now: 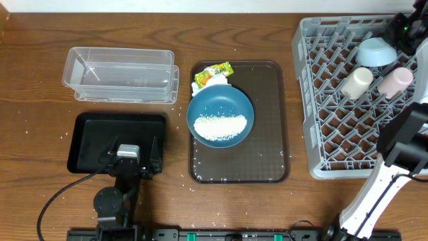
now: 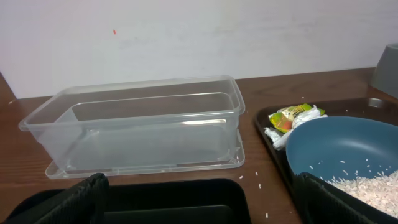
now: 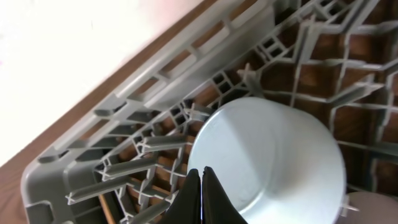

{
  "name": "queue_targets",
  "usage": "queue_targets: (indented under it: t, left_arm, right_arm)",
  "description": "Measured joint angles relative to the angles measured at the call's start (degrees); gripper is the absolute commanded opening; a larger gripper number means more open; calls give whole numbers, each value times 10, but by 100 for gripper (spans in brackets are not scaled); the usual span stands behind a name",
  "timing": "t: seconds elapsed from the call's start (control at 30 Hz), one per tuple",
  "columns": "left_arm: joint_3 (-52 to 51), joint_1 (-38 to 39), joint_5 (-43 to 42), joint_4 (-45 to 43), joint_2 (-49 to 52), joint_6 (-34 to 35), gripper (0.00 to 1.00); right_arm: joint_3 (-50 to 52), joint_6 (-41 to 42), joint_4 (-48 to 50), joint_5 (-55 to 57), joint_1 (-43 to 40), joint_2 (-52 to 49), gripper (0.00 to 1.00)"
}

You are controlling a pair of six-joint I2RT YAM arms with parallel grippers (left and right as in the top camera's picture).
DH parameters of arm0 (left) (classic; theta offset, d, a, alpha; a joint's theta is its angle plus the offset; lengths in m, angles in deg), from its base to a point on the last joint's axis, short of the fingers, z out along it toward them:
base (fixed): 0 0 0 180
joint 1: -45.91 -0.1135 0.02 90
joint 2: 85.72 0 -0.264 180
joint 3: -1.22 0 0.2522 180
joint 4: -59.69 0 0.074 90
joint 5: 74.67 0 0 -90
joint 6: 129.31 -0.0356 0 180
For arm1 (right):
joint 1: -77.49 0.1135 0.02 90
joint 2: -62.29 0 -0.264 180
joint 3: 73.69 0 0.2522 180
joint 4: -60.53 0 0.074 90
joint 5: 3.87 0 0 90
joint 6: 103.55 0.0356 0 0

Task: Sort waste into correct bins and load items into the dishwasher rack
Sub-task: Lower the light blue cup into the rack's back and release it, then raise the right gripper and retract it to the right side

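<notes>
The dark-blue dish (image 1: 221, 107) holds a heap of rice (image 1: 219, 127) and sits on the brown tray. The yellow-green wrapper with white paper (image 1: 214, 72) lies at its far edge. The left wrist view shows the dish (image 2: 348, 146), rice (image 2: 373, 186) and wrapper (image 2: 292, 118). The light-blue bowl (image 1: 374, 52), cream cup (image 1: 356, 82) and pink cup (image 1: 396, 80) lie in the grey rack (image 1: 334, 134). My left gripper (image 2: 199, 208) is open and empty over the black tray (image 1: 93, 134). My right gripper (image 3: 201, 177) is shut, its tips at the upturned bowl's (image 3: 273, 162) edge.
The clear tub (image 1: 120, 73) stands behind the black tray; it also shows in the left wrist view (image 2: 143, 124). The brown serving tray (image 1: 267, 134) lies in the middle. Loose rice grains are scattered on the wood around both trays. The right arm reaches over the rack's right side.
</notes>
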State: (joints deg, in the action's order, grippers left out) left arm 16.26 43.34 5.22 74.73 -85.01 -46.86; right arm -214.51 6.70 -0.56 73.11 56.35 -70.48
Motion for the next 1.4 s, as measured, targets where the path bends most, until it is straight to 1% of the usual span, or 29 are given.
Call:
queue_targets:
  t: [0.23,0.43,0.6,0.8,0.93,1.07,1.23,1.3,1.33,1.4]
  left_arm:
    - [0,0,0,0,0,0,96]
    - [0,0,0,0,0,0,96]
    - [0,0,0,0,0,0,96]
    - [0,0,0,0,0,0,97]
    - [0,0,0,0,0,0,97]
    - [0,0,0,0,0,0,97]
    - [0,0,0,0,0,0,96]
    - [0,0,0,0,0,0,97]
    - [0,0,0,0,0,0,97]
    - [0,0,0,0,0,0,97]
  right_arm:
    - [0,3,-45,31,8,-37,1]
    - [-1,7,-64,41,5,-36,1]
    - [-1,15,-83,54,-5,-25,1]
    - [0,17,-84,83,-23,8,1]
    - [-1,17,-87,97,-22,32,1]
    - [-1,17,-105,102,-18,35,1]
    - [0,-6,-118,100,-7,35,1]
    - [0,-24,-122,93,10,35,2]
    - [0,-37,-124,84,23,35,5]
    - [0,-55,-125,66,46,35,16]
